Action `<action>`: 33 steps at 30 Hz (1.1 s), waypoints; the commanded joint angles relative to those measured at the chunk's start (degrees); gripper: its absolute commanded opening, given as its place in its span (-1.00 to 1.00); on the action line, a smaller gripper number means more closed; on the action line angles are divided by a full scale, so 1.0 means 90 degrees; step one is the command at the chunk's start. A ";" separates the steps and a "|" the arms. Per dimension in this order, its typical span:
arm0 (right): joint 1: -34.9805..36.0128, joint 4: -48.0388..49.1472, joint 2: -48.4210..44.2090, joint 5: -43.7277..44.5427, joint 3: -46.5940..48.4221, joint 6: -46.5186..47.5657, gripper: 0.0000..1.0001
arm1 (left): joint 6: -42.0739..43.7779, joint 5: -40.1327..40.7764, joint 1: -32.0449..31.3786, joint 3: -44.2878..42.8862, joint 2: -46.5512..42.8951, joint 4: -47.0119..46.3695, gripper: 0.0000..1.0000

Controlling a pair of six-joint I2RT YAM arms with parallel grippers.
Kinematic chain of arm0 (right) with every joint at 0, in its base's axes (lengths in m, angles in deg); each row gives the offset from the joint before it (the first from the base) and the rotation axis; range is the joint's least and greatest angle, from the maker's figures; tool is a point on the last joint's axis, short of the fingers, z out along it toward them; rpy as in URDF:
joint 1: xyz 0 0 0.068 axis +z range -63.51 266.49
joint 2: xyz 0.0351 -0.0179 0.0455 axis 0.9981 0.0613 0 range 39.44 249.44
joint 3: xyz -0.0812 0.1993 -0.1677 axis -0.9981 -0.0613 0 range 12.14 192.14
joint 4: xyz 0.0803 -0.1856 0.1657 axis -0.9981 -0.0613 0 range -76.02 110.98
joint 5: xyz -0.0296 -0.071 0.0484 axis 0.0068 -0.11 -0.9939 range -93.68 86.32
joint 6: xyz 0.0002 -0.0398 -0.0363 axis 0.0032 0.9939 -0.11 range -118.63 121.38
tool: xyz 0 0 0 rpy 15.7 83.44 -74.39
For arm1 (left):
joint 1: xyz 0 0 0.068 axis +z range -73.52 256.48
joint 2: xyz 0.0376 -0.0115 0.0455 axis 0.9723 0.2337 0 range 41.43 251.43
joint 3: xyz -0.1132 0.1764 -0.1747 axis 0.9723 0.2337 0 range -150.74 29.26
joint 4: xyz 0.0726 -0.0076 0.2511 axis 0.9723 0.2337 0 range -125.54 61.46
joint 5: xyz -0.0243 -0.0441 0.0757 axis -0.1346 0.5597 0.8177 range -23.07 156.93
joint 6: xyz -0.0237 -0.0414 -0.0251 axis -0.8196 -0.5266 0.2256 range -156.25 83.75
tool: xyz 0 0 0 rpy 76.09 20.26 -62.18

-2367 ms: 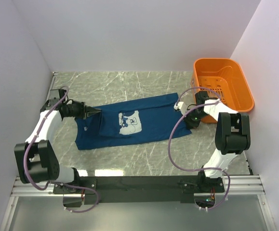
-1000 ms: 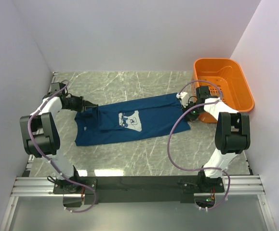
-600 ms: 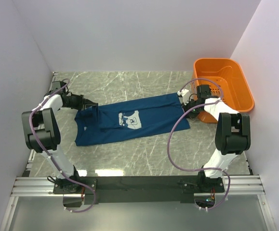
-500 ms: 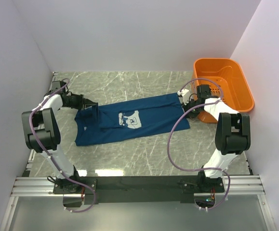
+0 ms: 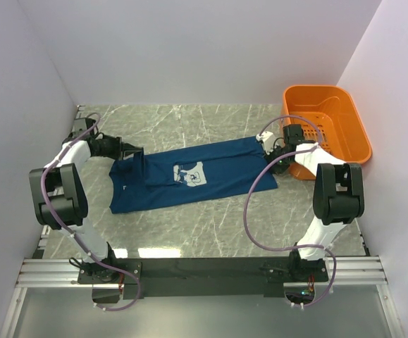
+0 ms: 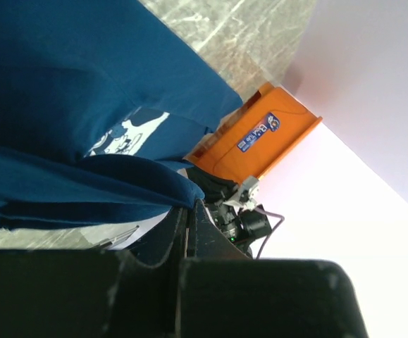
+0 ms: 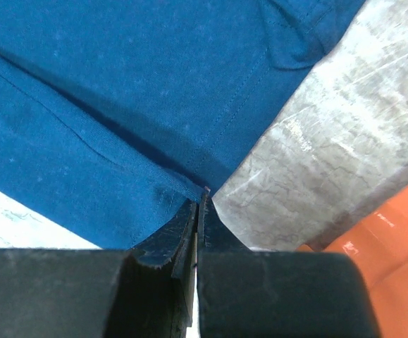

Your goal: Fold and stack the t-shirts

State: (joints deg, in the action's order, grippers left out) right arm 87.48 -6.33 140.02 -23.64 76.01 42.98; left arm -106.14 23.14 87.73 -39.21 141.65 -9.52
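Blue sticker (image 6: 261,132) on basket (image 6: 225,151); lettering illegible.

An orange plastic basket (image 5: 330,120) sat at the far right corner of the counter (image 5: 189,120), close against the right wall (image 5: 401,141) and a little way out from the back wall (image 5: 189,49). Its sides sloped outward to a rounded rim, and rows of slots were cut through the bottom. The left wrist view showed the basket (image 6: 288,134) from outside, with a small blue label (image 6: 261,132) on it. The counter was pale grey stone with white veins, and it shone. A left wall (image 5: 13,141), plain and pale like the others, closed in that side. A metal rail (image 5: 48,271) ran along the near edge.
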 commanded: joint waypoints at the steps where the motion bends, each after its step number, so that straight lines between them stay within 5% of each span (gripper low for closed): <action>1: 0.0036 0.0124 0.0065 0.0080 0.0295 -0.0033 -1.00 | -0.0028 -0.0251 0.0020 -0.0077 -0.0384 -0.0245 -0.99; 33: 0.0114 0.0105 0.0134 0.0148 0.0431 -0.0140 -0.94 | 0.0158 -0.0007 0.0176 -0.0215 -0.0150 -0.0040 -0.99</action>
State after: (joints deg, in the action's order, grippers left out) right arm 87.90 -6.25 140.95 -22.66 76.87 42.70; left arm -105.88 22.85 89.06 -39.23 139.97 -9.52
